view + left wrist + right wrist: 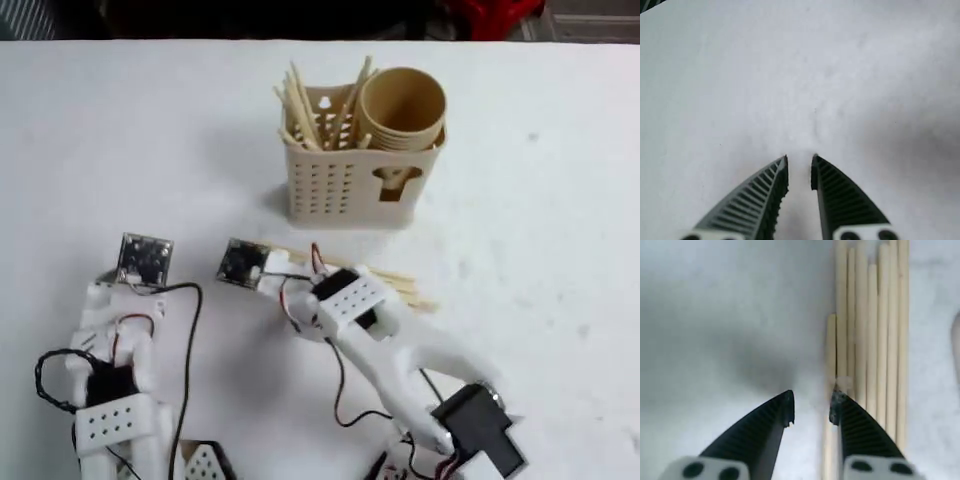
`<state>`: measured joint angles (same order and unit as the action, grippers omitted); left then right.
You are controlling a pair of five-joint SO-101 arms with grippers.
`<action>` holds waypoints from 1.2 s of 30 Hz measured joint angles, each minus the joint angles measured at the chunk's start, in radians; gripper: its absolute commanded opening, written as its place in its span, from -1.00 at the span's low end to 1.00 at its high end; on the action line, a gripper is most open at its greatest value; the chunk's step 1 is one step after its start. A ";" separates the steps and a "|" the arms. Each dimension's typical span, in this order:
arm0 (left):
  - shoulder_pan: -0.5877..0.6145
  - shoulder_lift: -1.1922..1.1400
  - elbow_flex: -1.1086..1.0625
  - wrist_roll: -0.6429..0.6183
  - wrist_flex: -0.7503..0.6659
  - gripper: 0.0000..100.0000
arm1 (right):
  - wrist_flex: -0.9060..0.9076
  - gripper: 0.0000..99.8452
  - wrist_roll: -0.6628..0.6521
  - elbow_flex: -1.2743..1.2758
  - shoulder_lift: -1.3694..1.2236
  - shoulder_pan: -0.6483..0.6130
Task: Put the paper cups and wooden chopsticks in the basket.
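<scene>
Hanging low over the loose wooden chopsticks [875, 340] with the right gripper [811, 410] — jaws parted, gripping nothing.

Lying side by side in a flat bundle on the white table [540, 200], just in front of the basket [350, 185] and running partly under the right arm's wrist. Setting one dark jaw over the bundle's edge and the other over bare table beside it, with the outermost chopstick showing in the gap between. Standing upright at the table's far middle and already holding the stacked paper cups [402, 105] on one side, with more chopsticks [310, 105] leaning fanned out on the other. Sitting well apart at the near left with the left gripper [799, 167] — pointing down at bare table, jaws slightly parted and clasping nothing.
</scene>
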<state>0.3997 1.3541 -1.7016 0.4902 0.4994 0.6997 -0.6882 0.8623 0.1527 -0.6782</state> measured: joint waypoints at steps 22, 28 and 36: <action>0.000 0.000 0.000 0.000 0.000 -0.81 | 0.103 -0.96 0.000 -0.002 -0.006 -0.020; 0.000 0.000 0.000 0.000 0.000 -0.81 | 0.103 -0.82 0.000 -0.002 -0.006 -0.020; 0.000 0.000 0.000 0.000 0.000 -0.81 | 0.117 -0.89 0.000 -0.009 -0.031 -0.031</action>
<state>0.3997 1.3541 -1.7016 0.4902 0.4994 0.8163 -0.6882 0.8531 0.1220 -0.7089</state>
